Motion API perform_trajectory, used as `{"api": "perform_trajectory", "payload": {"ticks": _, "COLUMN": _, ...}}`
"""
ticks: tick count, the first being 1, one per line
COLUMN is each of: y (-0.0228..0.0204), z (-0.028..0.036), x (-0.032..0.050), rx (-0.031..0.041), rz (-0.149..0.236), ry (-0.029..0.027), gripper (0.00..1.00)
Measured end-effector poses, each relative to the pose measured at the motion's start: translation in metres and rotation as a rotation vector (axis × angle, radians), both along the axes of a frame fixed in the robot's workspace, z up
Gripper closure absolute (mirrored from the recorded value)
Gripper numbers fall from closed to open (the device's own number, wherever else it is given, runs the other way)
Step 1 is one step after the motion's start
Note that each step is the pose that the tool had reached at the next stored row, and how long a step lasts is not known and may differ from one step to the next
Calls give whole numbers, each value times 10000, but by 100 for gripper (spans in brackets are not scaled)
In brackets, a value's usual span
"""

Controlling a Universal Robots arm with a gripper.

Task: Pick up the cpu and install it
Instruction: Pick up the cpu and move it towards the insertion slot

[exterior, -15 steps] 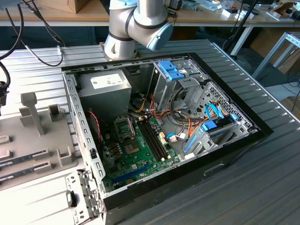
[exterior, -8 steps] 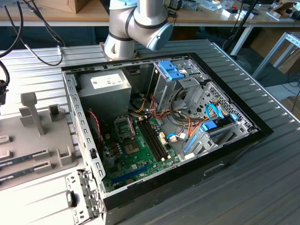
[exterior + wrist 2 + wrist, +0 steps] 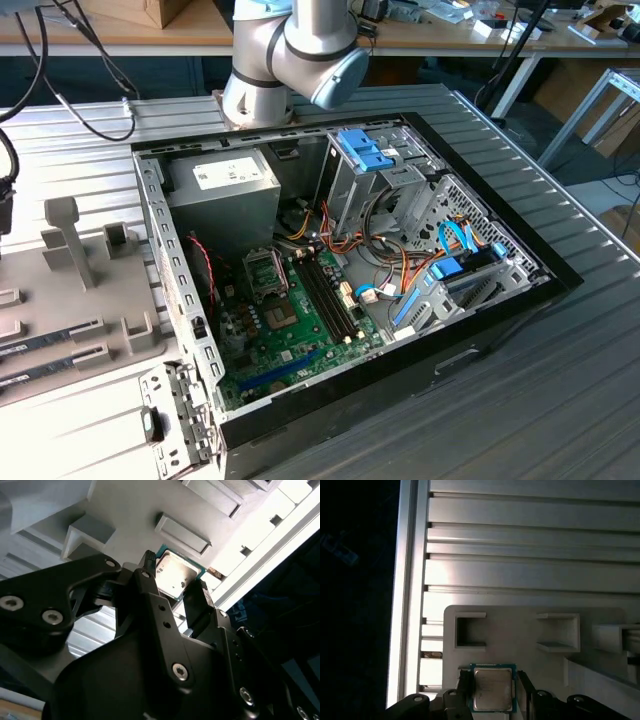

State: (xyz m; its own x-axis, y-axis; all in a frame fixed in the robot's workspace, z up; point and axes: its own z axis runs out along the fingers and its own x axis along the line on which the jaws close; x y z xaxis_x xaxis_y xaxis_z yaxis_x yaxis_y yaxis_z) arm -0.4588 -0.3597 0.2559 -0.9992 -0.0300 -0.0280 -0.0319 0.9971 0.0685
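The cpu (image 3: 492, 689), a small square chip with a silver top and thin green rim, is held above a grey moulded holder plate (image 3: 520, 645) in both wrist views. My gripper (image 3: 493, 684) straddles it, one black finger pressed to each opposite edge. In the second wrist view the cpu (image 3: 175, 575) again sits between the two fingertips (image 3: 148, 565) of the gripper (image 3: 172, 575). In the exterior view the open computer case holds a green motherboard (image 3: 290, 320), with its square metal socket frame (image 3: 268, 272) near the power supply.
A grey power-supply box (image 3: 222, 185) fills the case's far corner, and drive cages with blue parts (image 3: 375, 160) and loose cables lie at the exterior view's right. The grey holder plate (image 3: 90, 290) with memory sticks (image 3: 50, 340) sits left of the case on a ribbed aluminium table (image 3: 520, 545).
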Motion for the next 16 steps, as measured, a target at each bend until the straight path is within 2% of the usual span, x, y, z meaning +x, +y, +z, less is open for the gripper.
{"api": "perform_trajectory", "payload": {"ticks": 9, "y": 1, "z": 98, "x": 0, "rx": -23, "rz": 0, "ry": -1, "gripper": 53}}
{"api": "perform_trajectory", "payload": {"ticks": 16, "y": 1, "z": 134, "x": 0, "rx": -23, "rz": 0, "ry": -2, "gripper": 53}}
